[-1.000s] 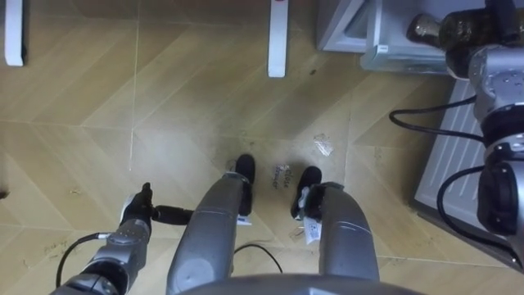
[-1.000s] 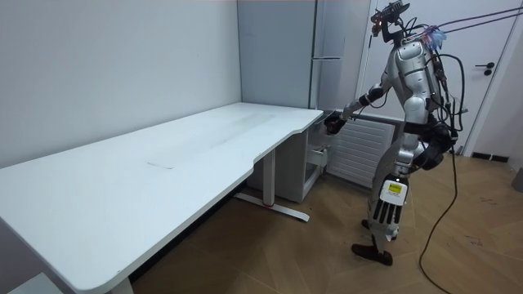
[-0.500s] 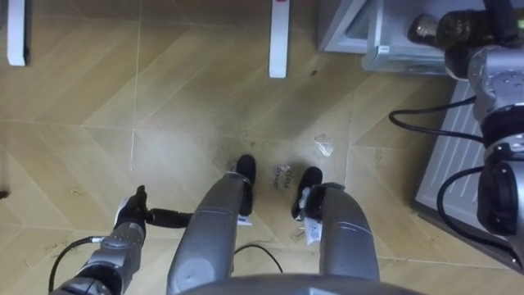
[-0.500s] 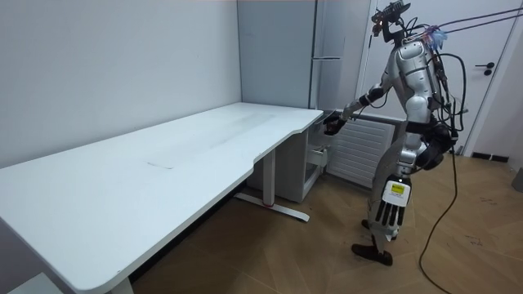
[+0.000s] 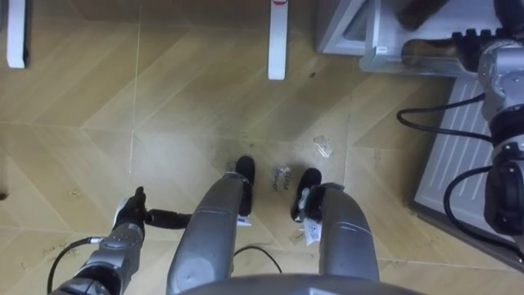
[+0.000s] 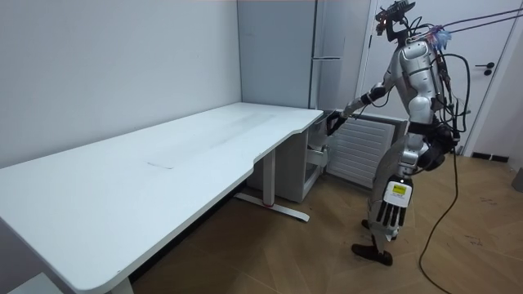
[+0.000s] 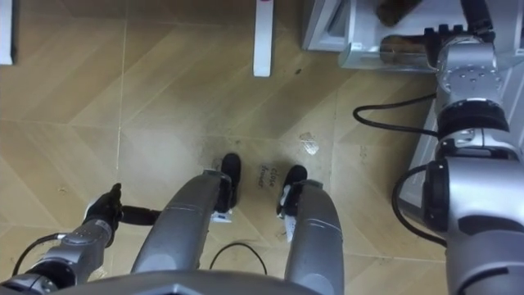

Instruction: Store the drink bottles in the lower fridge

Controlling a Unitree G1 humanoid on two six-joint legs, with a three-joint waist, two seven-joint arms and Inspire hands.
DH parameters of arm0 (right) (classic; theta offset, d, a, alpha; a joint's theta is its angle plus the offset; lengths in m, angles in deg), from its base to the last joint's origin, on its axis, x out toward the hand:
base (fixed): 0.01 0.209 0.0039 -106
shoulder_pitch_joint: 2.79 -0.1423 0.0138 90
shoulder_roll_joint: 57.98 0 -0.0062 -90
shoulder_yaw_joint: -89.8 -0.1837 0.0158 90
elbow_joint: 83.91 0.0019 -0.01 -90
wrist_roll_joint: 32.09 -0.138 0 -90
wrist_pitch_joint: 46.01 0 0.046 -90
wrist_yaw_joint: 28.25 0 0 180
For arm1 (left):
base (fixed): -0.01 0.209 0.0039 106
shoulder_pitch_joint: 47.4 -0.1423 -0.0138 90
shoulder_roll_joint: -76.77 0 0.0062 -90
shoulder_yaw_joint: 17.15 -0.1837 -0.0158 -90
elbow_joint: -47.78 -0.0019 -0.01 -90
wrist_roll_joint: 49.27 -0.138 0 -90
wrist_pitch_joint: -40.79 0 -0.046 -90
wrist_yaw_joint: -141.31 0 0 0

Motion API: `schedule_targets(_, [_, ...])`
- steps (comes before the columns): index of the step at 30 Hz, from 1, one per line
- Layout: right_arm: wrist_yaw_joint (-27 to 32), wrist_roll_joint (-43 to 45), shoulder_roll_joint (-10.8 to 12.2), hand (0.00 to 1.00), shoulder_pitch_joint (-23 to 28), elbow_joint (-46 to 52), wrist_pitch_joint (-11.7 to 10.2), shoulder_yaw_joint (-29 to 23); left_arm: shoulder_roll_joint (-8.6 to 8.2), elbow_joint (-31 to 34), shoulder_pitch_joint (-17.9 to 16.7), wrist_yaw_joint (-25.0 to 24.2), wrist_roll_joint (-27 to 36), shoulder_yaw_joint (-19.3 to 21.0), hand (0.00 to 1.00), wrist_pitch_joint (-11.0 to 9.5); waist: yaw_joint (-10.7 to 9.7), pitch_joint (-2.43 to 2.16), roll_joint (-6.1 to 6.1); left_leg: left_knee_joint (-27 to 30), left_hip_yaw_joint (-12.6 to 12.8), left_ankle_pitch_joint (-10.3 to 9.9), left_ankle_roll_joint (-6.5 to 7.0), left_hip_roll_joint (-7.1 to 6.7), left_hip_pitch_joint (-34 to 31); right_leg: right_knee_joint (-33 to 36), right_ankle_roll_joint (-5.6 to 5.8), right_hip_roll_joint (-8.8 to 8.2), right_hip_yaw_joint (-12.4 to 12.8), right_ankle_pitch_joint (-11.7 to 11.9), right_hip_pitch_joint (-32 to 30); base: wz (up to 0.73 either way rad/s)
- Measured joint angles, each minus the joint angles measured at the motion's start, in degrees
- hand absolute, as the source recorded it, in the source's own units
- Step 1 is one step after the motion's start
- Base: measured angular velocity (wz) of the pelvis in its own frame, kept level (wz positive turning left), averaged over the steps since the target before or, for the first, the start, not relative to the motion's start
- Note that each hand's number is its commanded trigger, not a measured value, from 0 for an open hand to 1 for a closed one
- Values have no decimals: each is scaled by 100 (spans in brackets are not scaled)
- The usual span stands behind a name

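The long white desk takes up most of the room, and the robot stands on the wooden floor off its far end, where the tall grey fridge rises behind the desk's far corner. A white ribbed panel runs along the wall to the robot's right. A little below the desk top the lower fridge compartment stands open, its pale front rim just past the desk's foot. The right arm is stretched out toward that opening. The right hand hangs over the rim's right end, and its dark fingers are open at the near end of a brown drink bottle. The bottle lies on its side inside the compartment, along the rim. A second brown shape sits deeper inside, too blurred to name. The left hand hangs beside the left thigh with its fingers straight and loose, holding nothing. By my reading the step in hand is the placing itself: the drink has reached the compartment and has been let go. The next move calls for drawing the open right hand back from the compartment.
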Motion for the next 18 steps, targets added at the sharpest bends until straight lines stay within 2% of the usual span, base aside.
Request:
schedule_targets(14, [-63, -20, 0, 0, 0, 0, 0, 1, -1, 35, -29, -28, -125, 79, 0, 9, 7, -3, 4, 17, -4, 0, 0, 4, 22, 46, -13, 9, 3, 3, 15, 0])
schedule_targets(18, [-249, -19, 0, 0, 3, -68, 0, 11, 0, 34, -75, -26, -123, 81, 0, 11, 7, -4, 5, 8, 1, 5, 1, 1, 80, 45, -14, 9, 0, 4, 73, 0])
